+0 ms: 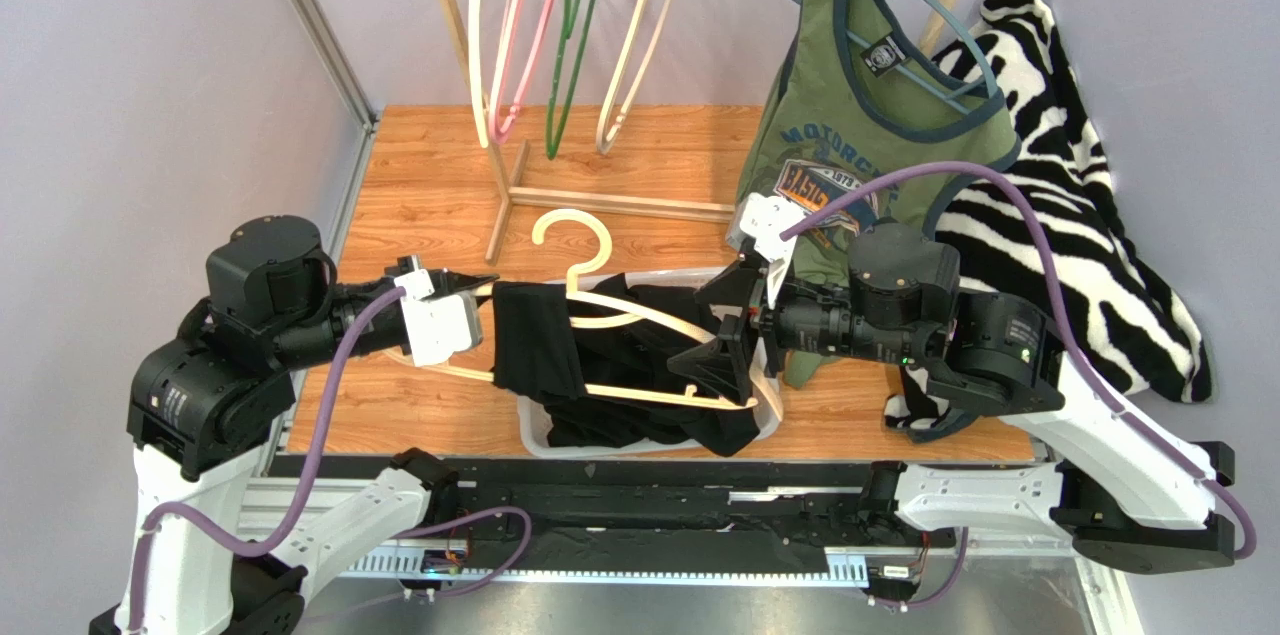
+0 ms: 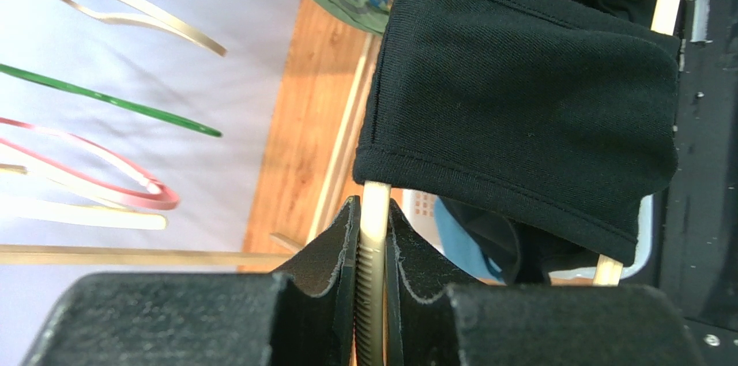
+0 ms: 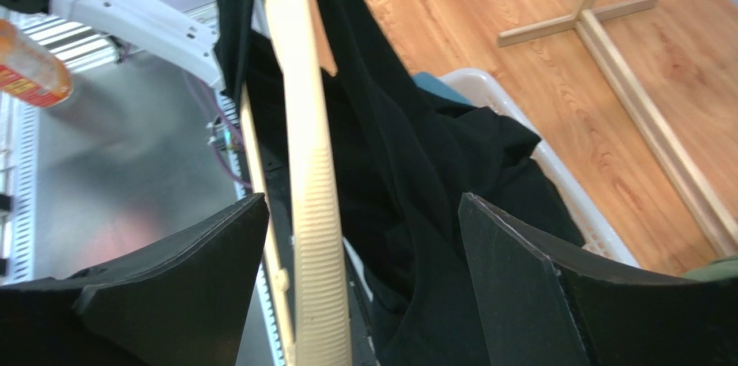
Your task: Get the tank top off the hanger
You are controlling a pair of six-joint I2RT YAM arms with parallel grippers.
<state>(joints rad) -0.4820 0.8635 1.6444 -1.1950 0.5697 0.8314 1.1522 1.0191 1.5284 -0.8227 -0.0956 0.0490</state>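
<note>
Pale lilac walls (image 1: 150, 65) are closing in the space on three sides, with slanting metal posts (image 1: 308, 13) running up at the back corners. Soft, even light is falling across a wood-grain table (image 1: 421, 200). A wooden rack (image 1: 631, 203) is standing at the table's far edge. Cream, pink and green hangers (image 1: 480, 35) are dangling empty from it, a green shirt (image 1: 819, 110) is hanging further right, and a zebra-print cloth (image 1: 1052, 215) is draping down just beside the shirt. A grey metal sheet (image 1: 676, 605) is lying along the near edge.

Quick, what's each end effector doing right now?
Left end effector: closed on the cream hanger.
Right end effector: open, straddling hanger and tank top.
</note>
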